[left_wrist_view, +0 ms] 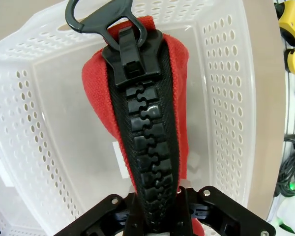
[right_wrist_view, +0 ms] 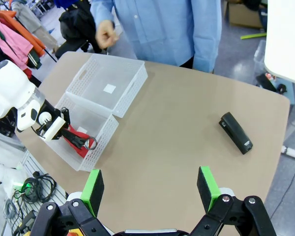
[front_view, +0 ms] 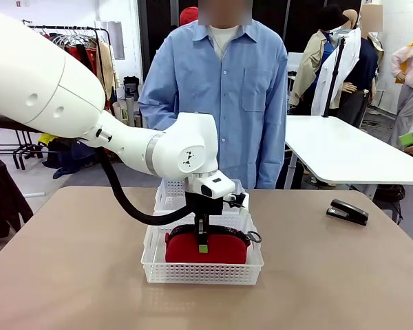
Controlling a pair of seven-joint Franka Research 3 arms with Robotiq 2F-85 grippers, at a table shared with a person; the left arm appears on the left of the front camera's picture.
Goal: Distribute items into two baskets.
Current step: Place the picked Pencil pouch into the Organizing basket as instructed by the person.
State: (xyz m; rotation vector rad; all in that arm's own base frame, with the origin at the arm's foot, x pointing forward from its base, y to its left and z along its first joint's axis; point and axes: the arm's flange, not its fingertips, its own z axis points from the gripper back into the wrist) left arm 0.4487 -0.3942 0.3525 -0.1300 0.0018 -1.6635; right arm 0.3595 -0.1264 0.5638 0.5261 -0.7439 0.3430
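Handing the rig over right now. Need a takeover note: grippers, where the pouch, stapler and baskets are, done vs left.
Left gripper: shut on the red pouch at its black zipper, down inside the near basket.
Right gripper: open, holding nothing, above bare table on the robot's side.
Far basket: right behind the near one, toward the person.
Stapler: flat on the table to the robot's right, apart from both baskets.
Done: pouch is in a basket, not yet released.
Left: open the left gripper and lift clear; then the stapler, likely to the far basket with the right gripper.
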